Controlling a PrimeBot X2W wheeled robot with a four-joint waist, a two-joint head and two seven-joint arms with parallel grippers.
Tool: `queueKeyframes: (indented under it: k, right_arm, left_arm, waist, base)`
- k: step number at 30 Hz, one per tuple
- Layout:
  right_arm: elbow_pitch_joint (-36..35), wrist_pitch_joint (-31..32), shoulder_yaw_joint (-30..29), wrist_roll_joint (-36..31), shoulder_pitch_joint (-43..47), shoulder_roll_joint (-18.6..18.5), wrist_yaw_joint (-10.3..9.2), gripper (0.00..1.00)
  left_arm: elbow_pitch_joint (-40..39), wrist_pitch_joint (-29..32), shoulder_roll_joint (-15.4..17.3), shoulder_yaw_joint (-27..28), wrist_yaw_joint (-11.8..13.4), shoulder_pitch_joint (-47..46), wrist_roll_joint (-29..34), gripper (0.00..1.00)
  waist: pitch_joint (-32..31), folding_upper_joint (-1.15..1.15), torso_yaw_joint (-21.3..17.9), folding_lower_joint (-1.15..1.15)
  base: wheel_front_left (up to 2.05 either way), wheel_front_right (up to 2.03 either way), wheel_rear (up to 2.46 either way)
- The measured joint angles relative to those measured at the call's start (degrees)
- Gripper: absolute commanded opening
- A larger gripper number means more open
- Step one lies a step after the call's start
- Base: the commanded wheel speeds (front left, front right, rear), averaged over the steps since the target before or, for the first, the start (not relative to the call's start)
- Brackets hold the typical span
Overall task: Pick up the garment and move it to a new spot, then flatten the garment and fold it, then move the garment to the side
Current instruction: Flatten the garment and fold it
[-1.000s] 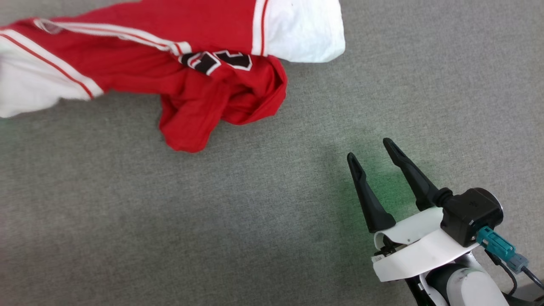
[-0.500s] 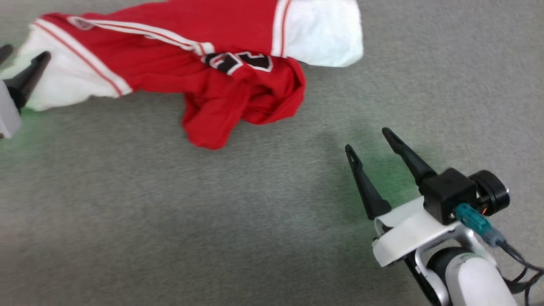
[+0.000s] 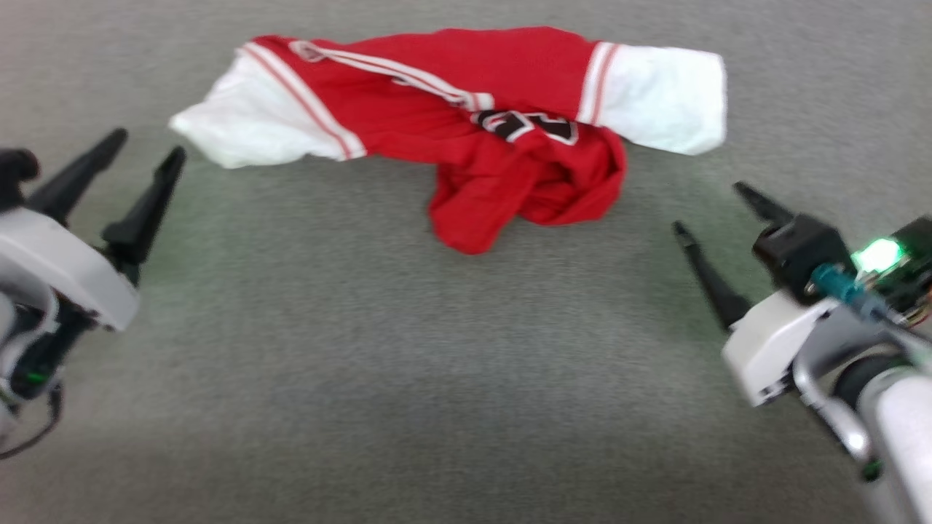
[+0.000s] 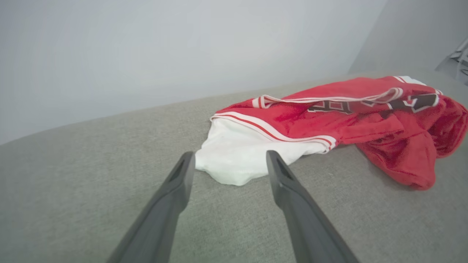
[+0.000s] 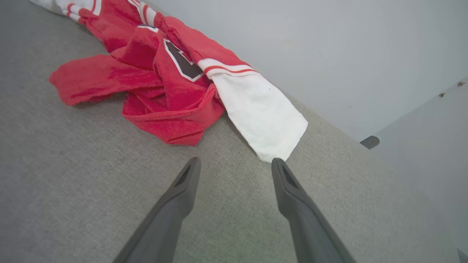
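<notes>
The garment (image 3: 466,109) lies crumpled on the grey surface, red with two white sleeves spread left and right and a dark print near the middle. Its red lower part is bunched into a heap. My left gripper (image 3: 149,144) is open, empty, just left of the left white sleeve (image 4: 237,157). My right gripper (image 3: 710,209) is open and empty, below the right white sleeve (image 5: 263,113). The garment (image 4: 347,113) sits ahead of the left fingers, and the garment (image 5: 153,73) lies beyond the right fingers.
The grey fabric surface (image 3: 378,378) stretches in front of the garment and between the two arms. A pale wall (image 4: 182,47) rises behind the surface's far edge. A green light (image 3: 877,255) glows on the right wrist.
The head camera has swung, so the garment now sits near the middle of the view. The left gripper has come fully into view at the left. The right gripper sits farther right.
</notes>
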Motion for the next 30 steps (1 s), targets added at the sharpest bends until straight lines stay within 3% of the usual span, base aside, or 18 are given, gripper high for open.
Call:
queueKeyframes:
  k: [5,10,16,24,25,26,27,28,30]
  right_arm:
    - [1.40,3.89,1.97,2.30,-4.44,-7.46,0.00,1.00]
    - [3.21,5.86,4.03,3.32,-8.43,-13.14,0.00,1.00]
    - [7.06,6.51,8.00,3.26,-13.40,-17.11,0.00,1.00]
    - [12.05,6.19,13.60,1.29,-19.08,-19.07,0.01,1.00]
    - [12.43,5.93,14.12,0.79,-19.79,-19.11,0.01,0.86]
    - [12.69,5.78,14.46,0.42,-20.42,-19.09,0.01,0.48]
    - [13.00,5.47,14.40,0.20,-20.97,-18.96,0.01,0.33]
    - [13.33,5.35,14.24,-0.08,-21.35,-18.80,0.01,0.00]
    - [13.90,5.09,14.33,-0.98,-21.88,-18.60,0.01,0.00]
  left_arm:
    - [-6.87,-0.38,-3.14,13.16,4.41,7.62,8.35,1.00]
    - [-13.35,-0.34,-7.58,26.41,6.13,20.42,18.67,1.00]
    - [-17.22,-0.35,-13.67,37.99,3.75,31.34,26.15,1.00]
    - [-18.42,-0.35,-18.61,45.44,0.31,35.29,30.70,1.00]
    - [-18.48,-0.35,-18.90,45.93,0.23,35.45,31.00,1.00]
    - [-18.57,-0.35,-19.17,46.47,-0.01,35.63,31.20,1.00]
    - [-18.61,-0.34,-19.40,46.98,-0.19,35.89,31.50,1.00]
    - [-18.73,-0.35,-19.71,47.40,-0.22,36.06,31.58,1.00]
    - [-19.03,-0.35,-20.13,48.21,-0.26,36.26,31.60,1.00]
  waist:
    - [-0.69,0.00,3.63,0.00]
    - [-0.49,0.00,6.84,0.00]
    - [0.64,0.00,9.68,0.00]
    - [2.87,0.00,12.29,0.00]
    - [3.19,0.00,12.46,0.00]
    - [3.50,0.00,12.61,0.00]
    - [3.76,0.00,12.74,0.00]
    - [3.99,0.00,12.83,0.00]
    - [4.34,0.00,12.90,0.00]
  base:
    - [0.00,0.00,0.00]
    - [0.00,0.00,0.00]
    - [0.00,0.00,0.00]
    - [0.00,0.00,0.00]
    - [0.00,0.00,0.00]
    - [0.00,0.00,0.00]
    - [0.00,0.00,0.00]
    - [0.00,0.00,0.00]
    - [0.00,0.00,0.00]
